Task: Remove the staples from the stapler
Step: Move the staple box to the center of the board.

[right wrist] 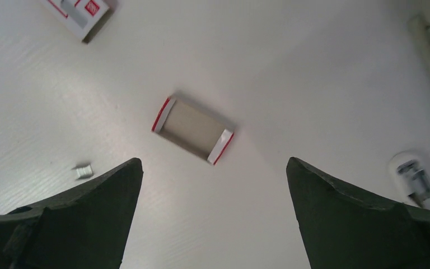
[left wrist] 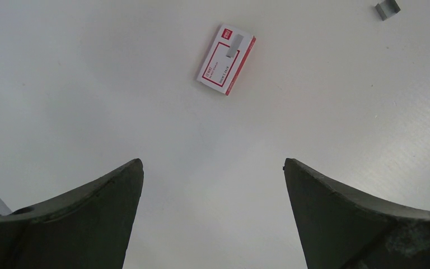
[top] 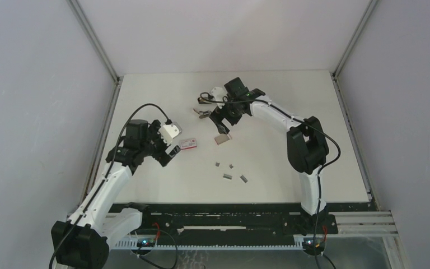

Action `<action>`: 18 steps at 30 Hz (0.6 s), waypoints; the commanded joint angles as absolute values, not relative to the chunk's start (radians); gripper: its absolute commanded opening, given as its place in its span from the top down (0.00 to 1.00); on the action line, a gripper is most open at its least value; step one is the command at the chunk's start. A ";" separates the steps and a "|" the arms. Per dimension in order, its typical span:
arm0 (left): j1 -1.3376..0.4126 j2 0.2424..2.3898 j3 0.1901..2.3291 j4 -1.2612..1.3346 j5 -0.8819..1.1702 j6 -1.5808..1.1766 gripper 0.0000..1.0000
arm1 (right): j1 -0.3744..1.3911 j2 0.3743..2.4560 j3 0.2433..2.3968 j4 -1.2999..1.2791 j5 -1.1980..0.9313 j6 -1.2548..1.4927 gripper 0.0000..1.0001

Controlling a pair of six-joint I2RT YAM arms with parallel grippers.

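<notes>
The staples [top: 227, 176] lie flat on the counter [top: 291, 168] as four short grey strips in a loose cluster. They sit near the front centre, between the two arms and apart from both claws. In the overhead view, the left-hand of the two nearer strips has its long axis roughly left to right, with the right-hand one on a diagonal. The two farther strips are too small for their axes to be read.

The left claw [top: 169, 154] hangs above the counter with its fingers [left wrist: 89, 213] spread wide and nothing between them. The red-and-white box [left wrist: 226, 58] lies flat ahead of it, long axis on a diagonal.

The right claw [top: 222, 124] is likewise spread and empty, above an open cardboard tray [right wrist: 193, 130]. A white stapler [right wrist: 417, 179] lies on the counter to one side of it, blurred.
</notes>
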State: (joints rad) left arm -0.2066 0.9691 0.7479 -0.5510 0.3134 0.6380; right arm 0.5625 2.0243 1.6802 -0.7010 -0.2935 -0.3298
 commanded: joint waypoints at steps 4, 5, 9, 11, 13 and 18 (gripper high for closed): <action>-0.209 0.919 0.717 -0.495 0.299 0.630 0.00 | 0.641 2.133 1.817 -0.657 -0.139 -0.314 0.00; -0.209 0.919 0.715 -0.493 0.298 0.629 0.00 | 0.650 2.142 1.821 -0.649 -0.124 -0.302 0.00; -0.210 0.918 0.713 -0.491 0.297 0.629 0.00 | 0.675 2.191 1.843 -0.656 -0.129 -0.294 0.00; -0.209 0.921 0.712 -0.492 0.299 0.630 0.00 | 0.684 2.208 1.849 -0.660 -0.133 -0.293 0.00; -0.210 0.923 0.710 -0.490 0.298 0.631 0.00 | 0.690 2.222 1.853 -0.660 -0.142 -0.292 0.00; -0.210 0.930 0.707 -0.490 0.296 0.632 0.00 | 0.693 2.245 1.861 -0.670 -0.141 -0.291 0.03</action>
